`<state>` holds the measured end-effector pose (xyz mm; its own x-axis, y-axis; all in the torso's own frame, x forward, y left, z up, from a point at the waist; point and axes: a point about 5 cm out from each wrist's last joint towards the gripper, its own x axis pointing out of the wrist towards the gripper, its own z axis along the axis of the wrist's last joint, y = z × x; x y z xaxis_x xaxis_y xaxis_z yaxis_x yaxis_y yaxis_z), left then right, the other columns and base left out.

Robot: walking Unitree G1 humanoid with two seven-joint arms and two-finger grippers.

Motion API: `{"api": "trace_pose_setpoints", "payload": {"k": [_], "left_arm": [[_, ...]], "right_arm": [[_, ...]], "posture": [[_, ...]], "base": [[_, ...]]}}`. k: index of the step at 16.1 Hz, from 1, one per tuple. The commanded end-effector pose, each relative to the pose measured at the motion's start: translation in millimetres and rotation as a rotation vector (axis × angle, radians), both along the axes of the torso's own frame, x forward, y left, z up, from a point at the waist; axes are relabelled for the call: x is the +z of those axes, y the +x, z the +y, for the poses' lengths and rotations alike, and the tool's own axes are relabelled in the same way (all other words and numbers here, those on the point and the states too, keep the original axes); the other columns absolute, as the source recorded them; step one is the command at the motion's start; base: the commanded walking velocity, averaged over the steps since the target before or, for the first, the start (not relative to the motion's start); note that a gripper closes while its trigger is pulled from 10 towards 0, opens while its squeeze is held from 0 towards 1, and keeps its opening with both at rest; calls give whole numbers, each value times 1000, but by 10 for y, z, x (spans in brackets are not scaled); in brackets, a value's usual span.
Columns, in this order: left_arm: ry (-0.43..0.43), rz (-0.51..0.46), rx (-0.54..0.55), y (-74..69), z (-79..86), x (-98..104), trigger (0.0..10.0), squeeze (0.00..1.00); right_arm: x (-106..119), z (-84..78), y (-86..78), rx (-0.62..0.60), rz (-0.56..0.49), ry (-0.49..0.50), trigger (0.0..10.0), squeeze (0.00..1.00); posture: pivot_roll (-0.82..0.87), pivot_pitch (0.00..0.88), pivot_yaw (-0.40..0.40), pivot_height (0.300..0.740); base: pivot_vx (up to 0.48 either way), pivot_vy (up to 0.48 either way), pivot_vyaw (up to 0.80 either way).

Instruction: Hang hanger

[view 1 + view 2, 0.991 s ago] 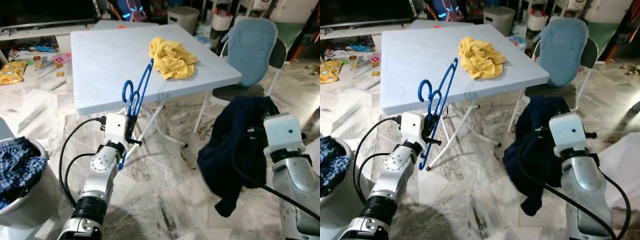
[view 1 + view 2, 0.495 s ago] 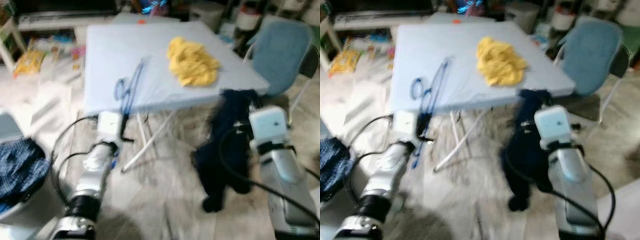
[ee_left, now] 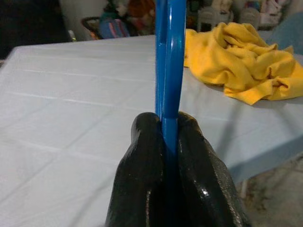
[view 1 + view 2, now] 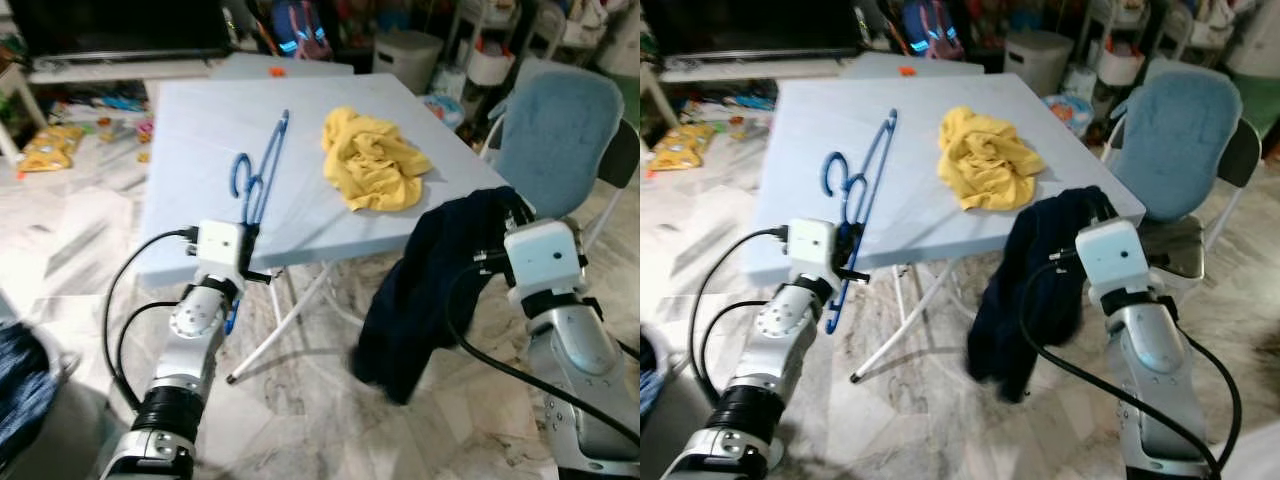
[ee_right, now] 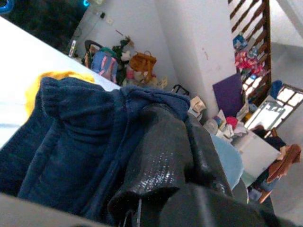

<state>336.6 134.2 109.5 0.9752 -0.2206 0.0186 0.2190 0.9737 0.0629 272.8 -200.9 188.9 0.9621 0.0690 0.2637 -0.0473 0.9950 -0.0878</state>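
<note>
The thin blue plastic hanger is clamped between the left gripper jaws, now reaching out over the pale blue folding table. The dark navy garment is pinched in the right gripper, swung nearer the table edge, so dressing seems imminent.

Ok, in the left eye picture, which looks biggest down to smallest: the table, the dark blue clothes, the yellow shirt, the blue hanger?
1. table
2. dark blue clothes, nearer the camera
3. yellow shirt
4. blue hanger, long but thin
</note>
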Motion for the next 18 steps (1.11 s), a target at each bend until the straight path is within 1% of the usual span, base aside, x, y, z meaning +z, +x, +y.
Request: {"api": "trace_pose_setpoints", "payload": {"k": [1, 4, 7, 10, 14, 18], "left_arm": [[-8, -13, -30, 21, -122, 50, 10000, 0], [-3, -21, -16, 31, -114, 67, 10000, 0], [24, -25, 37, 42, -74, 63, 10000, 0], [31, -21, 46, 51, -72, 59, 10000, 0], [35, -10, 47, 70, -71, 48, 10000, 0], [30, -2, 28, 63, -113, 33, 10000, 0]], "right_arm": [[109, -39, -2, -11, -46, -14, 10000, 0], [121, -36, 15, -10, -51, -7, 10000, 0], [125, -22, 32, 5, -51, -11, 10000, 0], [135, -5, 63, 13, -53, -9, 10000, 0], [156, -10, 92, 6, -62, 10, 10000, 0], [185, 34, 130, 16, -70, 19, 10000, 0]], "posture": [[78, 0, -51, 740], [83, 0, -54, 740], [87, 0, -59, 740], [91, 0, -61, 740], [94, 0, -62, 740], [94, 0, -60, 740]], "base": [[458, 0, 800], [450, 0, 792], [414, 0, 719], [81, 0, 531], [0, 0, 0], [0, 0, 0]]}}
